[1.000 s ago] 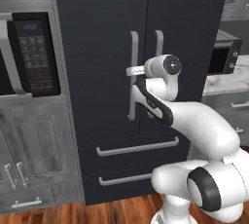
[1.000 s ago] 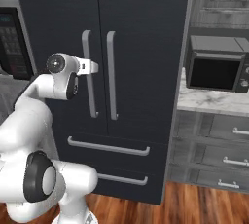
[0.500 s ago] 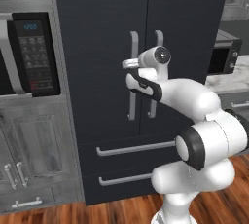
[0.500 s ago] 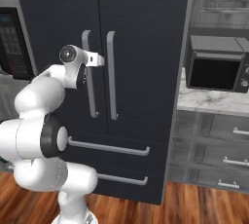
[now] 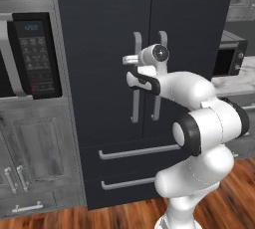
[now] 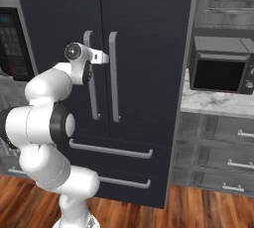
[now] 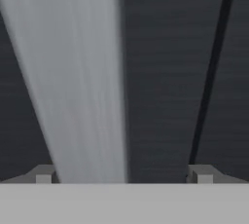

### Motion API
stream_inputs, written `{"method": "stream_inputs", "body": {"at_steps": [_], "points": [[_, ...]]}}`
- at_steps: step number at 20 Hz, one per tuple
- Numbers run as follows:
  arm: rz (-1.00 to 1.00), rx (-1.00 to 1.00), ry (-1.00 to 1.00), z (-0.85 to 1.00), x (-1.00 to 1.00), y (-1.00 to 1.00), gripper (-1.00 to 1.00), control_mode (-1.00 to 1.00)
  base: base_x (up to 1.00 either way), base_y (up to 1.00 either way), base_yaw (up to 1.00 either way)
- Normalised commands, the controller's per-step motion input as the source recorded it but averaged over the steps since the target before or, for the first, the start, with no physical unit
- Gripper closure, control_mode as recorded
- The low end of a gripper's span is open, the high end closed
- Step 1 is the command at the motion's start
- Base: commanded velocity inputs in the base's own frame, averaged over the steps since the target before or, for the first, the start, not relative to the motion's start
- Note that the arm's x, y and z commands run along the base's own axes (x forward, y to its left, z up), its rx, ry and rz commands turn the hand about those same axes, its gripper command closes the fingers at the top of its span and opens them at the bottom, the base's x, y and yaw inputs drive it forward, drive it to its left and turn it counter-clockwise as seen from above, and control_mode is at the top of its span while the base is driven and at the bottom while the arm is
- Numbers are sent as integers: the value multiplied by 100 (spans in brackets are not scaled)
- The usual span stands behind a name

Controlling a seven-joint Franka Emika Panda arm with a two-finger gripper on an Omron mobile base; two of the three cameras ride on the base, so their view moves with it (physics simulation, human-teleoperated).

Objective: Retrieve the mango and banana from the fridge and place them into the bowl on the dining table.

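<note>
fridge [image 5: 109,34] handle [image 7: 82,86] upright, doors shut

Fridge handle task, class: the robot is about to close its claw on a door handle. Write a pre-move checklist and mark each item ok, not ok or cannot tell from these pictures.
1. Claw open: ok, fingers stand wide apart.
2. Left handle between the fingers: ok in the hand view, though it sits toward one finger, not centred.
3. Claw at handle height: ok, it is near the upper part of the handle.
4. Fingers deep enough past the bar: cannot tell.
5. Fridge doors shut: ok, both closed, so pulling is needed.
6. Nothing blocking the door swing: ok in front, apart from the arm itself; floor beside the base cannot tell.
</note>
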Motion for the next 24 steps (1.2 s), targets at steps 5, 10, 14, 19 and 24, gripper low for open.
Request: {"method": "stream_inputs", "body": {"at_steps": [5,10,14,19,24], "points": [[0,-2,0,-4,47,8,-100,-100,0,0,0],[0,0,0,0,49,1,-100,-100,0,0,0],[-3,0,9,0,44,8,-100,-100,0,0,0],[-5,0,14,2,5,9,100,-100,0,0,0],[-2,0,10,8,-12,8,100,-100,0,0,0]]}}
